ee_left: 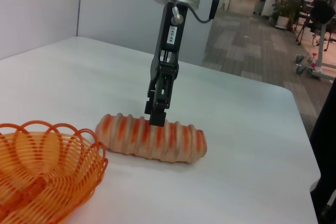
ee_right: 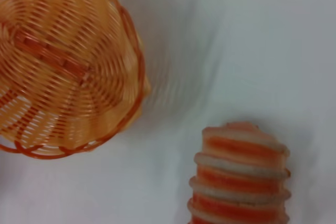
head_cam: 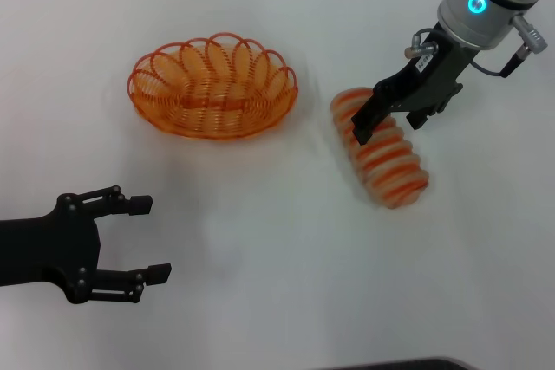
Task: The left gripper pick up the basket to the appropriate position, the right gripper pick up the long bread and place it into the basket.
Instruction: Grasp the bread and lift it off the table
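The orange wire basket (head_cam: 217,117) sits on the white table, left of the long bread (head_cam: 392,169). The striped loaf lies flat, slanting toward the near right. My right gripper (head_cam: 392,123) hangs over the loaf's far half, open, one finger on each side. In the left wrist view its fingertips (ee_left: 156,118) are level with the top of the long bread (ee_left: 152,141), beside the basket (ee_left: 79,174). The right wrist view looks down on the basket (ee_right: 134,51) and one end of the loaf (ee_right: 239,177). My left gripper (head_cam: 152,239) stands open and empty, well in front of the basket.
The white table (head_cam: 277,283) carries nothing else in view. Its far edge (ee_left: 247,74) and right edge show in the left wrist view, with open floor beyond.
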`<state>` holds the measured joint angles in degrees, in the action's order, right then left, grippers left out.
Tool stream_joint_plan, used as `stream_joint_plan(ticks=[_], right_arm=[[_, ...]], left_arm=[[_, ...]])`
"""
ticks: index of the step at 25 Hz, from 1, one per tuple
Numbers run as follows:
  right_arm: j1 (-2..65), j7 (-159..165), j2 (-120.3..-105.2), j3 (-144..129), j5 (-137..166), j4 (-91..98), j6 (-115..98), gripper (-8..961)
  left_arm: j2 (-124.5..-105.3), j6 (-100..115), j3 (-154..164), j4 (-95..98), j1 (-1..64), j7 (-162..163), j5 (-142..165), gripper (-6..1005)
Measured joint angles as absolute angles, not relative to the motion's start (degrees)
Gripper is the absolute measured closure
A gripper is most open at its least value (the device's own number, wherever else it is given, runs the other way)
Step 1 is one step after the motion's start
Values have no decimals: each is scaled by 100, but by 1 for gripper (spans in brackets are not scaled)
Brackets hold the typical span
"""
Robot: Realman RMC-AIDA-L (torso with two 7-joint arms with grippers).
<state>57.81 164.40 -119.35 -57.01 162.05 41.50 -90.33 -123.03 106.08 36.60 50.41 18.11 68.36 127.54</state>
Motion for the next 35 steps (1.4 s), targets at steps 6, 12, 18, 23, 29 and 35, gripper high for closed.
stream_joint_plan(ticks=[6,12,18,23,29,35], right_arm=[[5812,16511,-11936,-5835,16208,3872,-8834,13],[5908,16514,-11939,-5972,16207,3626,-8567,16],[5988,16515,-11951,-6019,16201,3461,-8407,20],[5991,16474,-11953,-6021,16146,3437,-8303,49],[5919,16323,-11947,-5967,16010,3613,-8393,212],[5832,16134,-11900,-5910,15977,4117,-8820,347]], left_arm=[[-12305,10608,3661,5042,1814,6846,12749,83],[-12308,10608,3660,5042,1825,6854,12738,83],[-12313,10608,3651,5033,1844,6867,12741,82],[-12313,10605,3631,5029,1846,6871,12742,83],[-12314,10544,3622,5006,1846,6873,12742,82],[-12314,10540,3621,4981,1854,6873,12727,82]])
